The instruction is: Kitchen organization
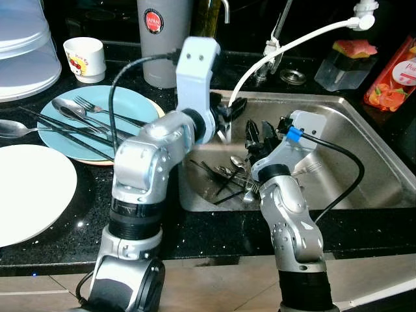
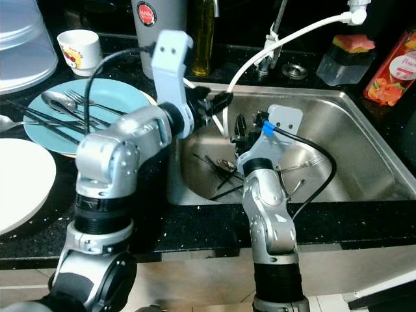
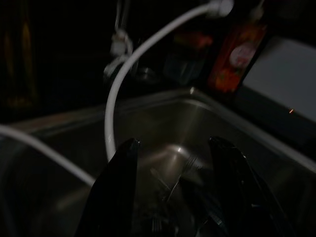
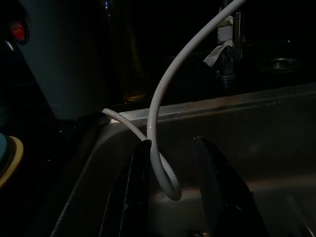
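Several forks, spoons and chopsticks lie on the floor of the steel sink. My left gripper hangs over the sink's back left corner, open, with nothing between its fingers. My right gripper is just beside it over the cutlery, also open. In the right wrist view a loop of the white hose hangs just beyond the right gripper's fingers. On the counter to the left, a blue plate carries a spoon, a fork and chopsticks.
A white plate lies at the near left, with a clear dome cover and a cup behind it. A grey canister stands behind the sink's left corner. A sponge box and a red packet sit at the back right.
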Robot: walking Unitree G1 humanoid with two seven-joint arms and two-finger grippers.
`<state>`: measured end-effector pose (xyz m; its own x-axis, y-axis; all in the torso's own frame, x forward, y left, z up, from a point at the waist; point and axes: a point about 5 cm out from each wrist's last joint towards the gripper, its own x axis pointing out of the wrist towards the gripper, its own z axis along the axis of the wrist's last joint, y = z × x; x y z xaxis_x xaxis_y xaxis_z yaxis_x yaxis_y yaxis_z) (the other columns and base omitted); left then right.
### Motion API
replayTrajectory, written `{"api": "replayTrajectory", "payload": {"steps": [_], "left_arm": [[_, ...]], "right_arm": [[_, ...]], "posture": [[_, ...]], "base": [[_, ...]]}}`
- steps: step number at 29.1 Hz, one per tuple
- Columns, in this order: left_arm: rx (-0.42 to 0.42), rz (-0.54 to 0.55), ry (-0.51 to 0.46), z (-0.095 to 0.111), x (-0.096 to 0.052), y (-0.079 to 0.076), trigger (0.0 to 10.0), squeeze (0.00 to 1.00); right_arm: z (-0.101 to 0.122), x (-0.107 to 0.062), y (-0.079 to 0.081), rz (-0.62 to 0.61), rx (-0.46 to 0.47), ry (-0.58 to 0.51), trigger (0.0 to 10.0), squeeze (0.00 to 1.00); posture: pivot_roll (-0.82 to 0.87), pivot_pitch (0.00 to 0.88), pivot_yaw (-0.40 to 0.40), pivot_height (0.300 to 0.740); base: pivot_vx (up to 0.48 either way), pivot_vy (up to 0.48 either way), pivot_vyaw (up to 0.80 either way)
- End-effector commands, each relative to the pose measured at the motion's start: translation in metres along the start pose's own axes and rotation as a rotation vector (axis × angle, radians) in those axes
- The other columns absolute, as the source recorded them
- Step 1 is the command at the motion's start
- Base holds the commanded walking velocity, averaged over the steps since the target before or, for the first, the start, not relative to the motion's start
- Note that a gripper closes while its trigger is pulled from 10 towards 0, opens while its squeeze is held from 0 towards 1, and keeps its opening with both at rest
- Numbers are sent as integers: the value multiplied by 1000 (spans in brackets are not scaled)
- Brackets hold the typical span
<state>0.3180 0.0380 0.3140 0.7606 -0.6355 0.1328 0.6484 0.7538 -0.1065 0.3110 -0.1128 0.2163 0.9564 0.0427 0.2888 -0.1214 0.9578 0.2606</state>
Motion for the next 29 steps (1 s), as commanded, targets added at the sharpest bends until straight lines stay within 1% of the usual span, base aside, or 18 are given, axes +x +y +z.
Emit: {"api": "replayTrajectory", "payload": {"steps": [1, 2, 3, 4, 6, 7, 8, 9, 10, 13, 15, 18, 19, 20, 23, 26, 28, 29], "left_arm": [[17, -32, -47, 9, -1, -6, 10000, 0], [17, -32, -47, 9, -1, -6, 10000, 0], [59, -9, -55, 11, -2, -3, 10000, 0], [150, 41, -41, 11, -3, 2, 10000, 0], [302, 184, 41, 4, -3, 17, 10000, 0], [302, 184, 41, 4, -3, 17, 10000, 0], [327, 266, 86, -1, -5, 26, 10000, 0], [263, 426, 150, -10, -10, 44, 10000, 0], [263, 426, 150, -10, -10, 44, 10000, 0], [218, 638, 193, -15, -24, 69, 10000, 0], [218, 638, 193, -15, -24, 69, 10000, 0], [148, 806, 205, -15, -36, 83, 10000, 0], [148, 806, 205, -15, -36, 83, 10000, 0], [131, 852, 200, -15, -40, 85, 10000, 0], [-38, 936, 154, -14, -45, 82, 10000, 0], [-85, 964, 150, -15, -47, 83, 10000, 0], [-185, 1009, 151, -17, -50, 88, 10000, 0], [-185, 1009, 151, -17, -50, 88, 10000, 0]], "right_arm": [[-1, -1, -2, -9, -1, 4, 10000, 0], [-1, -1, -2, -9, -1, 4, 10000, 0], [-2, -1, -2, -8, 0, 5, 10000, 0], [-2, -1, -1, -8, 1, 4, 10000, 0], [-2, -1, -1, -7, 3, 4, 10000, 0], [-2, -1, -1, -7, 3, 4, 10000, 0], [-2, -1, -1, -7, 3, 4, 10000, 0], [-2, -1, -1, -8, 3, 7, 10000, 0], [-2, -1, -1, -8, 3, 7, 10000, 0], [-3, -2, -2, -9, 4, 9, 10000, 0], [-3, -2, -2, -9, 4, 9, 10000, 0], [-3, -2, -2, -7, 4, 12, 10000, 0], [-3, -2, -2, -7, 4, 12, 10000, 0], [-3, -2, -2, -6, 5, 12, 10000, 0], [-3, -1, -2, -7, 6, 12, 10000, 0], [-3, -1, -2, -7, 6, 12, 10000, 0], [-4, -1, -1, -7, 7, 13, 10000, 0], [-4, -1, -1, -7, 7, 13, 10000, 0]], "posture": [[243, 58, -104, 740], [243, 58, -104, 740], [243, 59, -104, 740], [243, 59, -104, 740], [246, 61, -105, 740], [246, 61, -105, 740], [248, 62, -104, 740], [248, 64, -104, 740], [248, 64, -104, 740], [247, 67, -105, 740], [247, 67, -105, 740], [252, 69, -106, 740], [252, 69, -106, 740], [253, 70, -105, 740], [253, 70, -104, 740], [253, 70, -104, 740], [254, 68, -103, 740], [254, 68, -103, 740]], "base": [[0, 0, 0], [0, 0, 0], [0, 0, 0], [0, 0, 0], [0, 0, 0], [0, 0, 0], [0, 0, 0], [0, 0, 0], [0, 0, 0], [0, 0, 0], [0, 0, 0], [0, 0, 0], [0, 0, 0], [0, 0, 0], [0, 0, 0], [0, 0, 0], [0, 0, 0], [0, 0, 0]]}}
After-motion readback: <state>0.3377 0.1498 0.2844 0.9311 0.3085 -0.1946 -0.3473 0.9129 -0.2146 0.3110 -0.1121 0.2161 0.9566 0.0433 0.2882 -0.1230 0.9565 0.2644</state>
